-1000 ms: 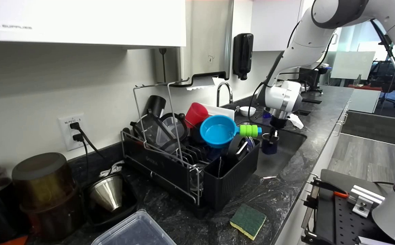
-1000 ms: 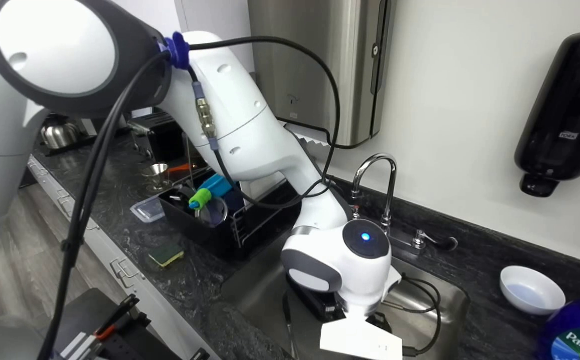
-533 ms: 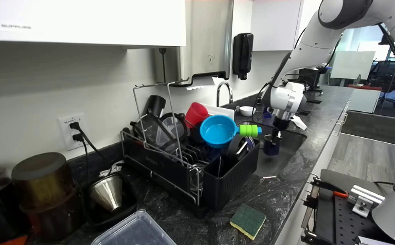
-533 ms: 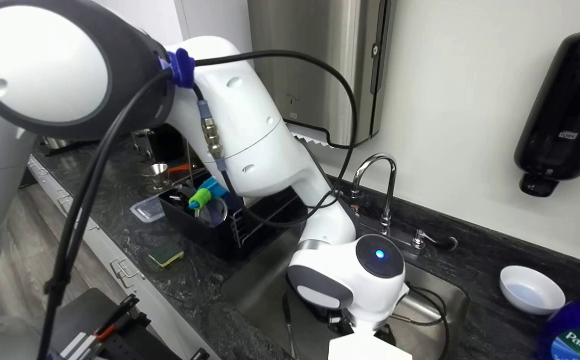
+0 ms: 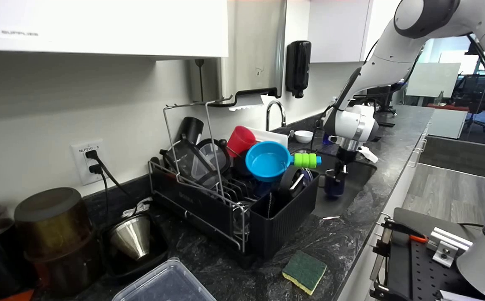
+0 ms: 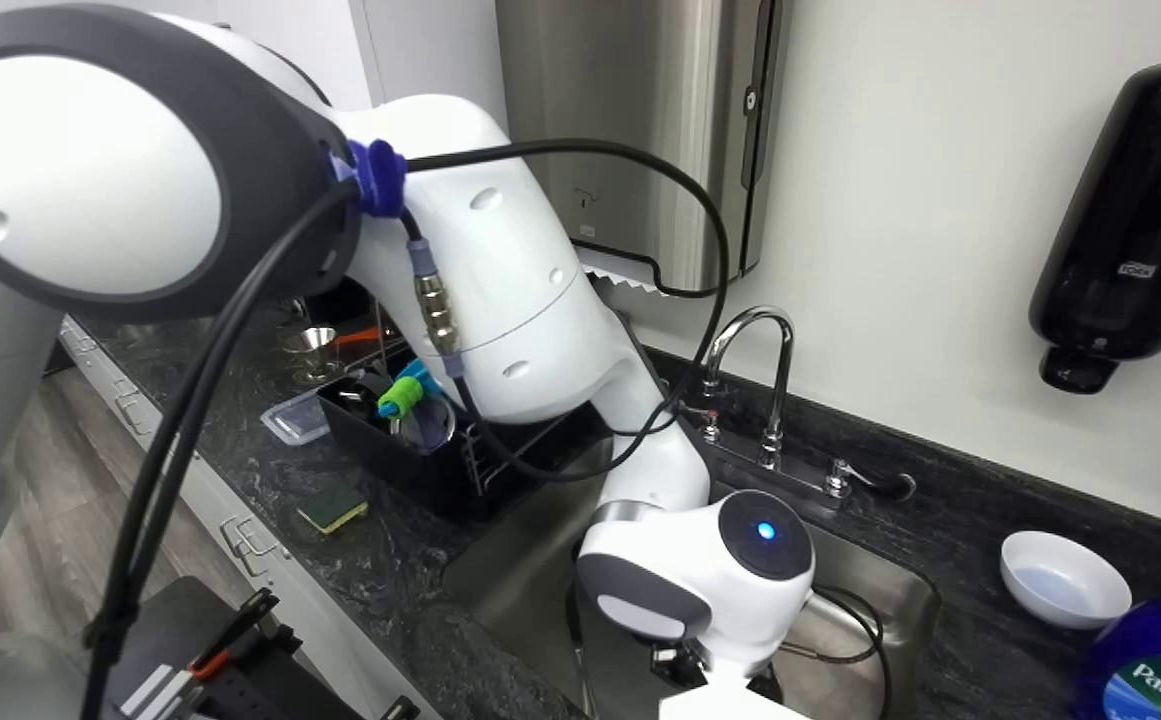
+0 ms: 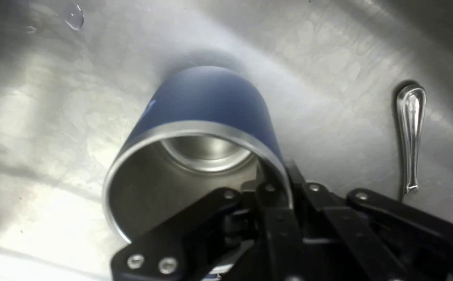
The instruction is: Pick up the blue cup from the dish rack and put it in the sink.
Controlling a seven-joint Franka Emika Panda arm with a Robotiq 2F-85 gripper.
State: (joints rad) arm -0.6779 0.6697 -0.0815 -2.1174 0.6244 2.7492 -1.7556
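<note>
blue cup [image 7: 206, 97]: within the outline of the sink [image 7: 339, 117], metal floor around it in the wrist view; mouth towards 6 o'clock, base towards 12. Close to upright in an exterior view. Base on the floor or just above it, we can't tell.
gripper [image 7: 280, 171]: pinching the cup's wall near 3 o'clock of the mouth, one finger inside, one outside.
arm [image 5: 388, 58]: in from 1 o'clock in an exterior view.
cutlery handle [image 7: 410, 128]: silver, on the sink floor, 3 o'clock from the cup, apart from it; we can't make out its lower end.
dish rack [image 5: 202, 209]: beside the sink, 9 o'clock from the cup. We see dishes piled in it.
light-blue pan [image 5: 267, 161]: on the rack, green grip pointing to 3 o'clock.
red cup [image 5: 241, 141]: on the rack, 10 o'clock from the pan.
black bin [image 5: 284, 217]: rack's 4 o'clock end.
sponge [image 5: 305, 271]: green and yellow, on the counter [image 5: 342, 238], between 6 and 7 o'clock from the blue cup.
tap [image 6: 781, 390]: curved chrome, sink's 1 o'clock edge in an exterior view.
white bowl [image 6: 1065, 585]: on the counter, 3 o'clock from the sink.
soap bottle [image 6: 1155, 660]: blue, just beside the bowl at its 4 o'clock, partly cut off for us.
</note>
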